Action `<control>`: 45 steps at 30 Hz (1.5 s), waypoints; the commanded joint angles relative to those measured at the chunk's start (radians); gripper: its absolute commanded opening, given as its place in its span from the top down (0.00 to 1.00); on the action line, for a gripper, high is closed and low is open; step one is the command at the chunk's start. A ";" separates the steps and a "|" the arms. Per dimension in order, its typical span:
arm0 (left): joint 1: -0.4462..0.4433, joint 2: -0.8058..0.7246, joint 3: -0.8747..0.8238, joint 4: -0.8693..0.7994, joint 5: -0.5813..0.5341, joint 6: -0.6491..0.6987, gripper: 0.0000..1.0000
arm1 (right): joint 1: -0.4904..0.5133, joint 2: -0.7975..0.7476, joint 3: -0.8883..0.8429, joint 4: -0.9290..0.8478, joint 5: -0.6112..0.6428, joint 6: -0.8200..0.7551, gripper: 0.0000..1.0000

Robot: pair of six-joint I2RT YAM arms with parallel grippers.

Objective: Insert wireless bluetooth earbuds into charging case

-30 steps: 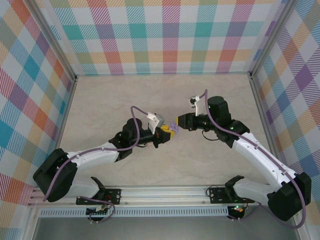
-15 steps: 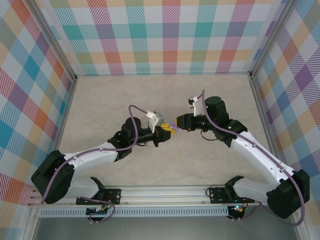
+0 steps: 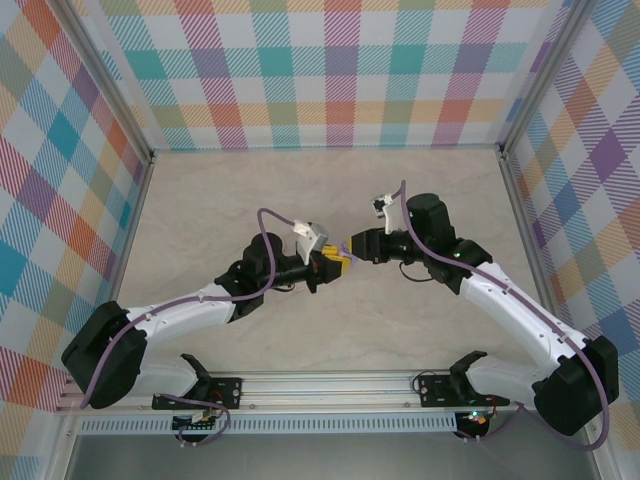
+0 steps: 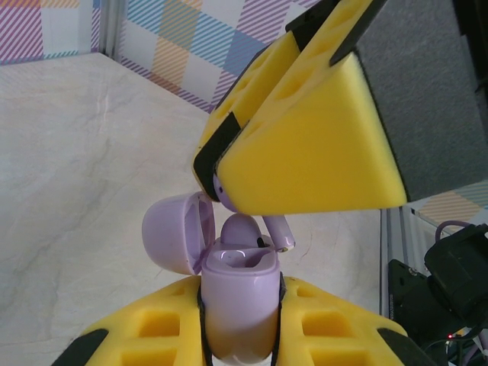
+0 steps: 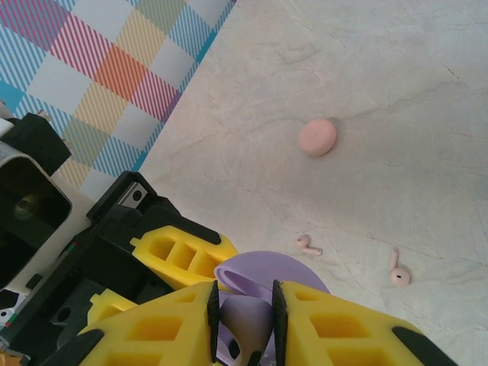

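In the left wrist view my left gripper (image 4: 240,305) is shut on the body of a purple charging case (image 4: 239,293). Its lid (image 4: 174,232) hangs open to the left. Just above the case, the yellow fingers (image 4: 305,145) of my right gripper sit around a purple earbud (image 4: 242,228), whose round head sits at the case mouth and whose stem (image 4: 280,231) points right. My right gripper (image 5: 244,309) is part open around that earbud (image 5: 248,320), over the open lid (image 5: 268,273). Seen from above, the left gripper (image 3: 333,263) and right gripper (image 3: 356,245) meet tip to tip mid-table.
On the marble table beyond the grippers lie a closed pink case (image 5: 317,137) and two loose pink earbuds (image 5: 308,245) (image 5: 398,271). Checked walls (image 3: 330,70) enclose the table on three sides, and a metal rail (image 3: 330,385) runs along the near edge.
My right gripper has slid a little left, closing the gap to the case. The left gripper has barely shifted.
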 commanded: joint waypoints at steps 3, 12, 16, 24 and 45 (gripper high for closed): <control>-0.015 -0.007 0.034 -0.001 0.018 -0.004 0.89 | 0.008 0.007 0.005 0.037 0.010 -0.011 0.73; -0.017 0.017 0.044 -0.017 0.015 -0.015 0.89 | 0.009 0.003 0.005 0.045 0.023 -0.003 0.74; -0.017 0.027 0.050 -0.018 0.014 -0.030 0.89 | 0.012 0.000 0.004 0.054 0.031 0.002 0.74; -0.017 0.036 0.058 -0.021 0.003 -0.059 0.89 | 0.013 -0.015 -0.019 0.073 0.065 0.006 0.74; -0.017 0.051 0.074 -0.035 0.006 -0.092 0.89 | 0.019 -0.029 -0.038 0.105 0.098 0.018 0.74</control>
